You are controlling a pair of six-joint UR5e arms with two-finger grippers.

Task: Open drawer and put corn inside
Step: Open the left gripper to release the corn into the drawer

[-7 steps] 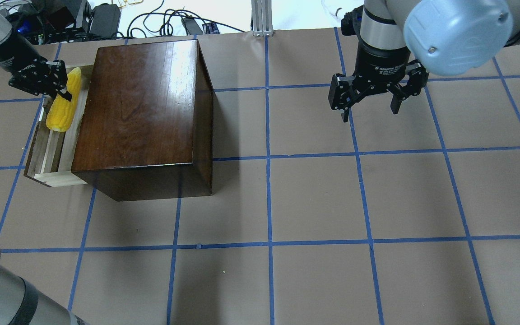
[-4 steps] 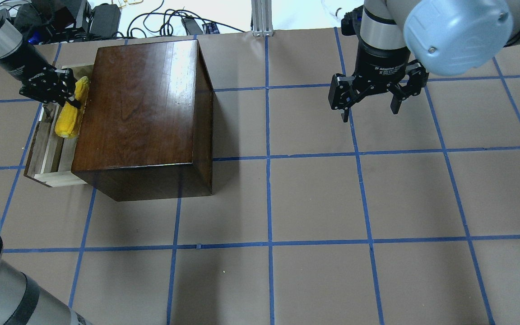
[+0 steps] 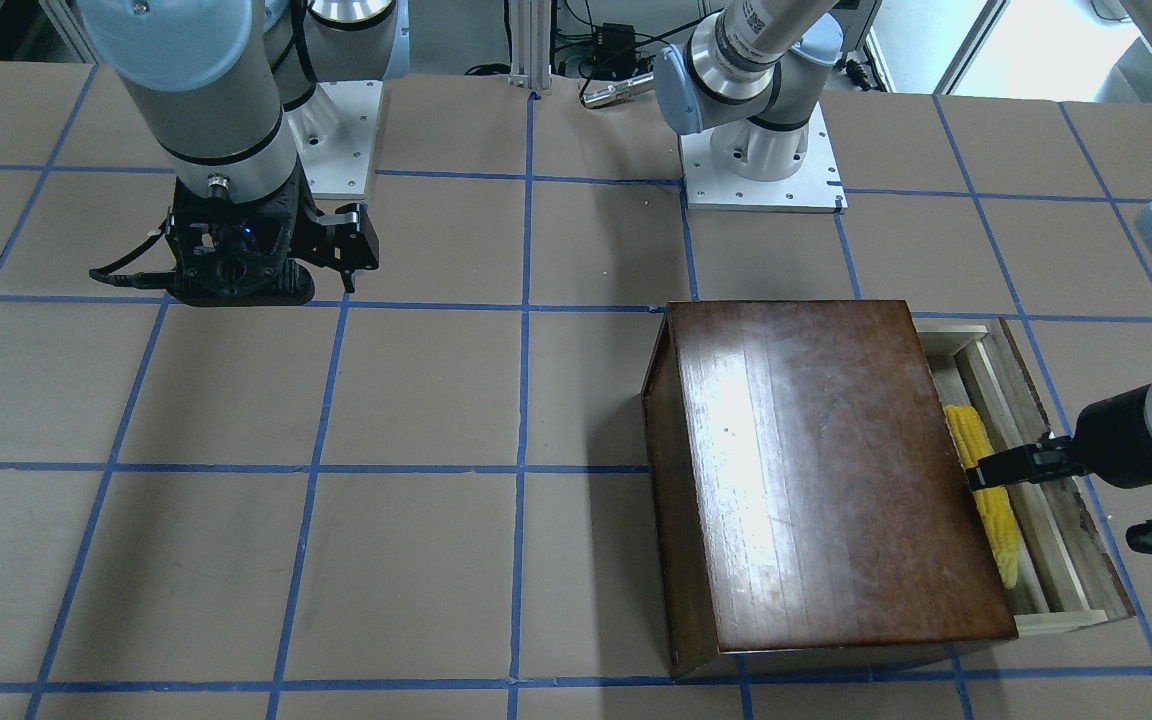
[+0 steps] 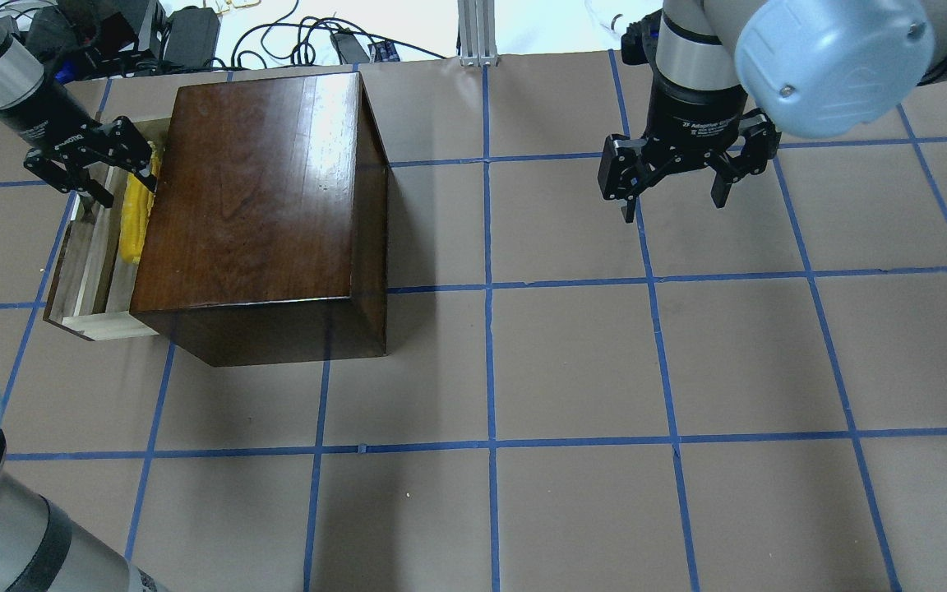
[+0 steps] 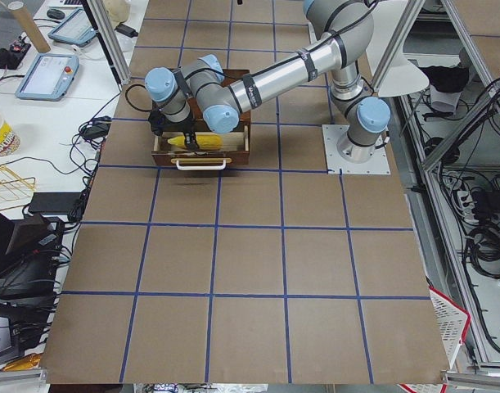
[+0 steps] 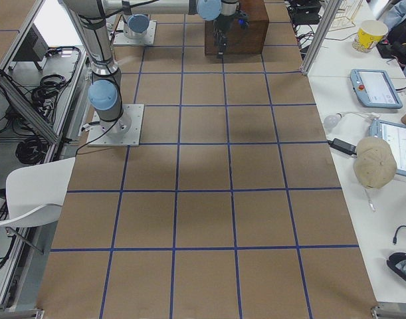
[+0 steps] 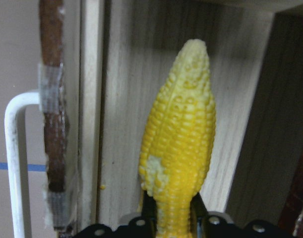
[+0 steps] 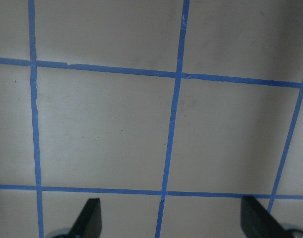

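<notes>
Yellow corn (image 7: 178, 148), likely light, stiff, in drawer (image 4: 85, 271) at bench's (image 4: 572, 362) far-left corner; left gripper (image 7: 173, 214) releases its butt, right gripper (image 4: 673, 207) gapes.

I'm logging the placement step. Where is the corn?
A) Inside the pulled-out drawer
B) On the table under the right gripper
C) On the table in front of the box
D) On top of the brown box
A: the corn sits down in the tray of the drawer, which is pulled out beside the box.
</notes>
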